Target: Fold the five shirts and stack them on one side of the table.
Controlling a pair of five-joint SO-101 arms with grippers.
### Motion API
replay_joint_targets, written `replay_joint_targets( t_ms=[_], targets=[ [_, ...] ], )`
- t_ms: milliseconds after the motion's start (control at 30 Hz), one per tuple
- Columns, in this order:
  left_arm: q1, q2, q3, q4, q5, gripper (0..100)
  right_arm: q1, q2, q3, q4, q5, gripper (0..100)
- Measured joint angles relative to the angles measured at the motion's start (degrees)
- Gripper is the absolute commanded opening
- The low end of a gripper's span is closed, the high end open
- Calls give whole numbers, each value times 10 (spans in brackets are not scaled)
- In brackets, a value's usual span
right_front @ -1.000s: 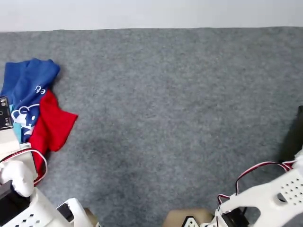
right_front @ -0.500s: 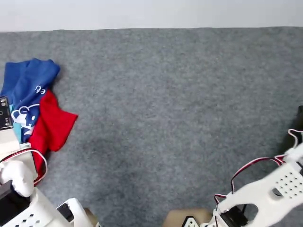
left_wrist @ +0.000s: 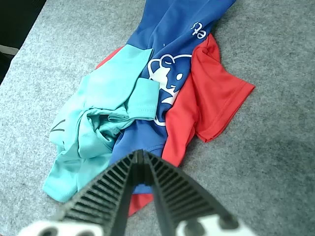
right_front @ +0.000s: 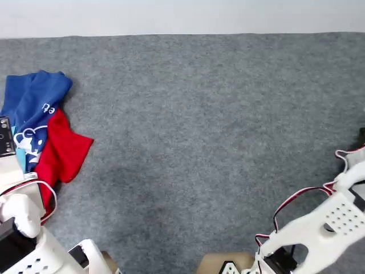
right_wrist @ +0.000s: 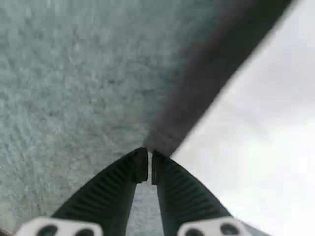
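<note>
Shirt heap [right_front: 52, 138] on grey mat [right_front: 217, 142]

we are seeing the tabletop [right_front: 199, 114] wearing a grey, felt-like cloth, matt and fuzzy. the blue shirt [left_wrist: 167, 49], red shirt [left_wrist: 211, 98] and teal shirt [left_wrist: 103, 108] are lying as soft, matt knit cloth, creased, the blue one carrying a smoother white print. the left end effector [left_wrist: 143, 162] and right end effector [right_wrist: 149, 157] are showing matt black plastic with ribbed faces. an arm shell [right_front: 325, 222] is looking like smooth white plastic.
</note>
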Motion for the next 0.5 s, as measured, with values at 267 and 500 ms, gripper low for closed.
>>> replay_joint_targets(
  t_ms=[267, 500],
  targets=[
    [0, 0, 0, 0, 0, 3, 20, -31, -52, -97, 0, 10],
    [0, 0, 0, 0, 0, 3, 20, 86, -53, -285, 0, 10]
  ],
)
